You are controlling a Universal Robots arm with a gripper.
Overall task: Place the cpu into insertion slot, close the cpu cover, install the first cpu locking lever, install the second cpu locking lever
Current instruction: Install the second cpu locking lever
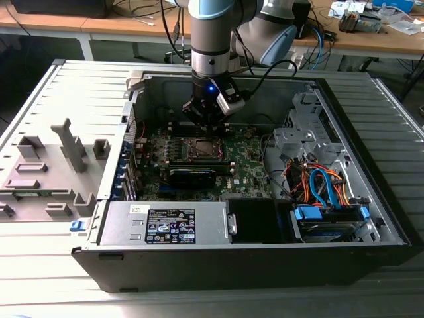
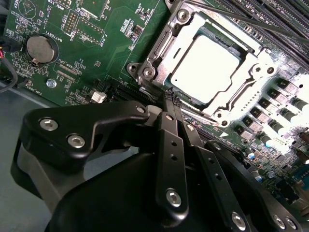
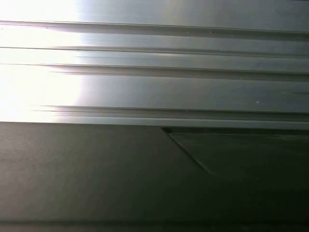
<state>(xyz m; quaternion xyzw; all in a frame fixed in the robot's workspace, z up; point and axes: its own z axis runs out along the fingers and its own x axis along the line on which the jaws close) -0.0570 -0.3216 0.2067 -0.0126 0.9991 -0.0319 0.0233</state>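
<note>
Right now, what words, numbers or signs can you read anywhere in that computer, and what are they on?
Black sticker on the silver box: white print, too small to read.
White sticker beside it: too small to read.
Green circuit board, second wrist view: tiny white lettering, none readable for sure.

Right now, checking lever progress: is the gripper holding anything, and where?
Nothing. The gripper is shut with nothing between its fingertips, its tip at the cpu cover's edge.

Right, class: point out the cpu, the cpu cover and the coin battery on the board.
cpu (image 2: 205, 70), second wrist view, middle of its silver top.
cpu cover (image 2: 256, 72), second wrist view, the frame's side beside the chip.
coin battery (image 2: 41, 49), second wrist view, centre of its round face.
</note>
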